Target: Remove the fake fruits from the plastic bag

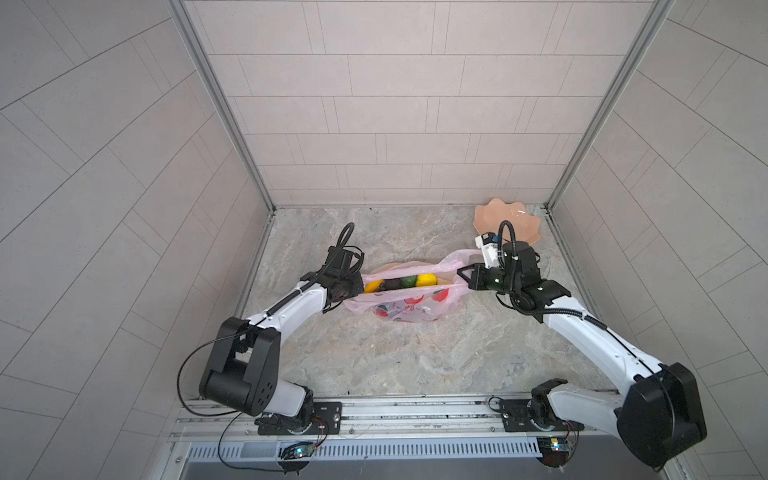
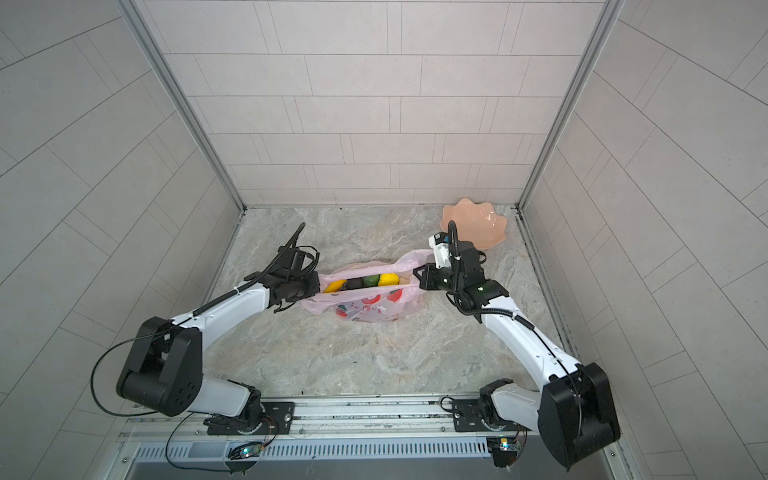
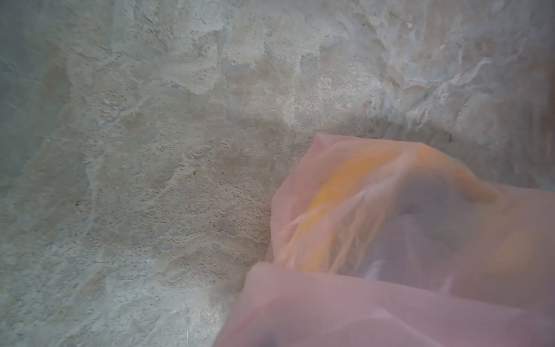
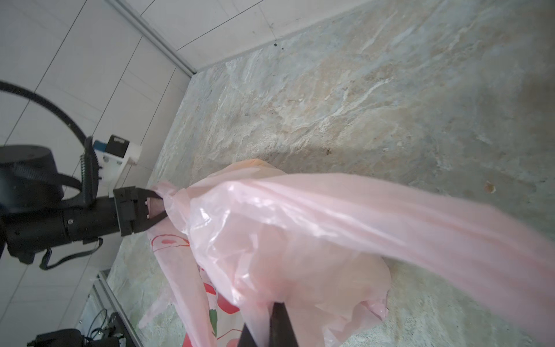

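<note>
Both pairs of jaws are pressed together on the plastic bag (image 1: pixel 409 305): the left jaws pinch one end of its rim, the right jaws the opposite handle, stretching the mouth open between them. The fake fruits (image 1: pixel 401 282) lie inside, between the jaws, the banana (image 1: pixel 372 285) nearest the left jaws. Hold tension even and low; the thin film may tear, or collapse if one side lets go
</note>
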Motion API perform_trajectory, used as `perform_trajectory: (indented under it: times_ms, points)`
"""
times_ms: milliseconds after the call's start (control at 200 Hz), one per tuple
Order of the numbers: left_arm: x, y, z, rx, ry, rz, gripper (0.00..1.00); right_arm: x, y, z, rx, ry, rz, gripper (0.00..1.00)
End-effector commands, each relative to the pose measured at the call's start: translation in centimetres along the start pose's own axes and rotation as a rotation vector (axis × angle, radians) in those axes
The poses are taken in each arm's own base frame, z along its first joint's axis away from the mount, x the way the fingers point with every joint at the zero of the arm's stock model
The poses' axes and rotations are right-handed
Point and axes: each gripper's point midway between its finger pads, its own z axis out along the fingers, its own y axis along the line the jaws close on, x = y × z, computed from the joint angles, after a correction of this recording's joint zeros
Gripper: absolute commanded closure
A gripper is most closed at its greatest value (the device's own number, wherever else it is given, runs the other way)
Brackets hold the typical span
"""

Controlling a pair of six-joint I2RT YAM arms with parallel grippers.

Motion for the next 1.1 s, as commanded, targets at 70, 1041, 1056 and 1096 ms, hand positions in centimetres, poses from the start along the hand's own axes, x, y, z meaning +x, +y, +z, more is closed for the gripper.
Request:
perform_trajectory:
  times_ms: [70, 1041, 1056, 1096]
  points:
    - [-2.0, -1.5, -3.1, 0.135, -0.141, -0.033, 1.0, 0.3, -2.6, 2.7, 0.052, 0.047, 0.126, 1.0]
    - [0.4, -2.2, -5.5, 0.211, -0.104, -0.043, 0.91, -1.8, 0.7, 6.2, -0.12, 0.014, 0.163, 1.0]
    - [0.7, -1.9, -5.4, 0.188, -0.091, -0.042, 0.89, -1.5, 0.6, 6.2, -0.111, 0.019, 0.157, 1.0]
    - [1.4, -0.9, -5.5, 0.114, -0.059, -0.051, 0.79, -0.6, 0.7, 6.2, -0.088, 0.036, 0.124, 1.0]
